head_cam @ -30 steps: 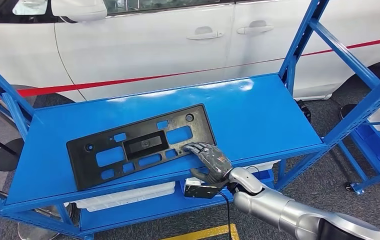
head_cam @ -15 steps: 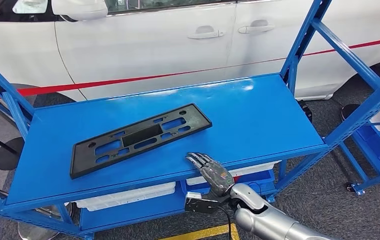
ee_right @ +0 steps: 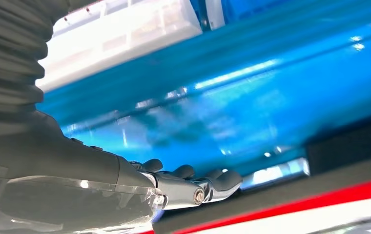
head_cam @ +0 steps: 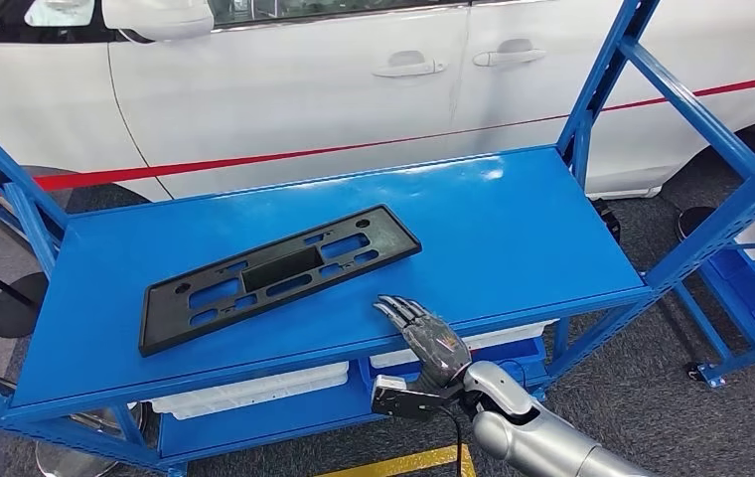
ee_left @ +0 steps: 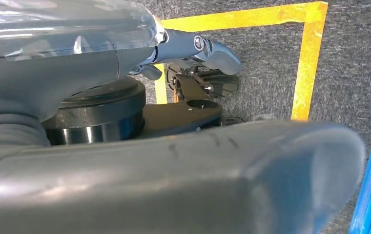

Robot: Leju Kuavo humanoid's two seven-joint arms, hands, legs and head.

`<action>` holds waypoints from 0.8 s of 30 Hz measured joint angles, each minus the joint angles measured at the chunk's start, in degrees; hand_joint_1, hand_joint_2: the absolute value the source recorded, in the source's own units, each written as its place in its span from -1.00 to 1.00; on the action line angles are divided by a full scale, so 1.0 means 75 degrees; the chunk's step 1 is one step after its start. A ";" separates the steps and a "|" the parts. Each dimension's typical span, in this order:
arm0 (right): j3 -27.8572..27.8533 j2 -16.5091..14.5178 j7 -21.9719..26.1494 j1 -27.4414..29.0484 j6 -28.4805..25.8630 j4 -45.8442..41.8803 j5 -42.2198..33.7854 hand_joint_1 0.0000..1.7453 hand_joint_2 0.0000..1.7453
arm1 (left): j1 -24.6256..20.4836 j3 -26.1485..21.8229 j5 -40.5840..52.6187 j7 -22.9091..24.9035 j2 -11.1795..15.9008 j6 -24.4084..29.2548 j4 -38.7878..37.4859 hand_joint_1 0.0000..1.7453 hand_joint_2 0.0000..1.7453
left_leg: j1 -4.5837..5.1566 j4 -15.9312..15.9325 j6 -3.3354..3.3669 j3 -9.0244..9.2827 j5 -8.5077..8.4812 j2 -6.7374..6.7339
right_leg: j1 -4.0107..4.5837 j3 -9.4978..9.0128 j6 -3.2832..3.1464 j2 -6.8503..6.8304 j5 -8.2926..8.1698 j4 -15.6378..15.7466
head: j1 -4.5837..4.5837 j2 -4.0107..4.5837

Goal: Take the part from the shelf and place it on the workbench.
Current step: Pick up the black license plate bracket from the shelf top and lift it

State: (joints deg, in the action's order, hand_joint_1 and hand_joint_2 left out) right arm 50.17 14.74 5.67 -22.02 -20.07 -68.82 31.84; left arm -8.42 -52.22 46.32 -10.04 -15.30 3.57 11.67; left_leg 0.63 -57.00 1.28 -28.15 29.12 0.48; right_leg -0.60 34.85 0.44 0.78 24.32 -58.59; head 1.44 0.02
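A white car (head_cam: 354, 79) with a red stripe fills twelve o'clock, grey carpet floor (head_cam: 642, 388) spreads toward four, and yellow floor tape (head_cam: 403, 463) lies at six.

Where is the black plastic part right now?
In the head view the black part lies flat on the blue shelf, left of centre, just beyond the right hand, untouched.

Blue shelf (head_cam: 513, 229), top board glossy, and the black part (head_cam: 276, 273) lies flat on it, set at a slant toward the left half, the right half bare. One level down, white trays (head_cam: 254, 390) sit on the lower board. The rack stands on grey carpet (head_cam: 652, 397).
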 joint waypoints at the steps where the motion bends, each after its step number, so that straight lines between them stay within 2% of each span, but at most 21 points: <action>1: -0.0085 0.0059 -0.0107 0.0045 0.0148 -0.0237 0.0116 -1.00 1.00 | 0.0000 0.0000 0.0017 -0.0007 0.0000 -0.0024 0.0000 -1.00 -1.00 | 0.0000 0.0000 0.0000 0.0000 0.0000 0.0000 | 0.0000 0.0000 0.0000 -0.0001 0.0000 0.0000 | 0.0000 0.0000; 6: -0.0753 0.0487 -0.0649 0.0509 0.0733 -0.1991 0.0656 -1.00 1.00 | 0.0001 0.0003 0.0111 -0.0019 0.0004 -0.0143 0.0000 -1.00 -1.00 | 0.0001 0.0000 0.0003 -0.0005 0.0002 0.0003 | 0.0000 0.0004 0.0004 -0.0004 0.0003 0.0000 | 0.0000 0.0000; 11: -0.1485 0.0900 -0.0746 0.1156 0.0942 -0.3395 0.1122 -1.00 1.00 | -0.0009 0.0012 0.0202 0.0003 0.0009 -0.0223 0.0000 -1.00 -1.00 | 0.0001 0.0000 0.0009 -0.0006 0.0011 0.0003 | 0.0000 0.0003 0.0008 -0.0003 0.0007 0.0003 | 0.0000 0.0000; 15: -0.1697 0.0928 -0.0733 0.1643 0.1016 -0.3493 0.1348 -1.00 1.00 | -0.0035 0.0015 0.0184 0.0036 0.0009 -0.0217 0.0000 -1.00 -1.00 | 0.0001 0.0000 0.0011 -0.0008 0.0015 0.0003 | 0.0000 0.0003 0.0007 -0.0002 0.0009 0.0003 | 0.0000 0.0000; 24: -0.1695 0.0655 -0.0796 0.2168 0.1052 -0.2600 0.1127 -1.00 1.00 | -0.0086 -0.0337 -0.0650 -0.0034 0.0003 -0.0451 0.0000 -1.00 -1.00 | 0.0000 0.0001 0.0011 -0.0009 0.0015 0.0002 | 0.0000 0.0004 0.0006 -0.0002 0.0010 0.0002 | 0.0000 0.0000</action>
State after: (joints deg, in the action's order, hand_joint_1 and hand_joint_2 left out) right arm 37.45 19.65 -0.30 -5.76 -12.17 -88.32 40.29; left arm -9.06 -54.74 41.45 -10.29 -15.28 0.19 11.67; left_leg 0.63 -57.00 1.36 -28.22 29.23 0.50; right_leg -0.60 34.88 0.49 0.77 24.39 -58.57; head 1.44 0.02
